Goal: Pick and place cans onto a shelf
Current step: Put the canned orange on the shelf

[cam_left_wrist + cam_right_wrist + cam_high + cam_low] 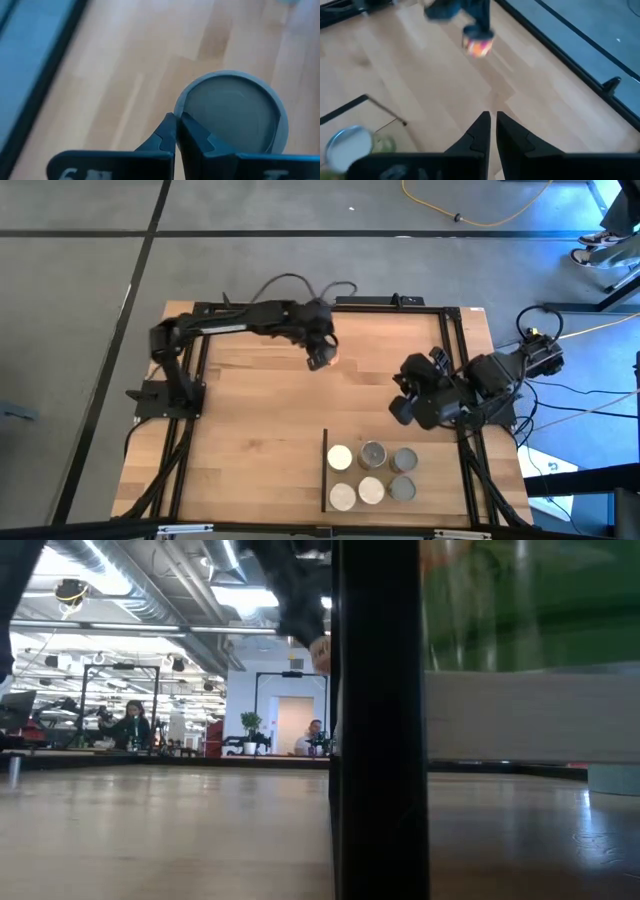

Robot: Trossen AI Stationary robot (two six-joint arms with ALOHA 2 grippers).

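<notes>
Cans: six cans (371, 474) stood on the shelf (425, 505) near table's front-right, two rows of three, tops white, cream and grey-silver.
Seventh can: one can (232, 111) held in the air over table's back-centre by the left gripper; grey top in left wrist view, orange-red side in right wrist view (478, 47).
Shelf: raised above the table (250, 430), thin black strip on its edge facing table centre.
Left gripper (320, 356): over that can; fingertips (172, 131) pinched the can's rim between them, holding it.
Right gripper (402, 408): hung just behind shelf, right side; fingers (481, 127) nearly touching, slim gap, nothing between.
Room: ppl seated far off in low view.
</notes>
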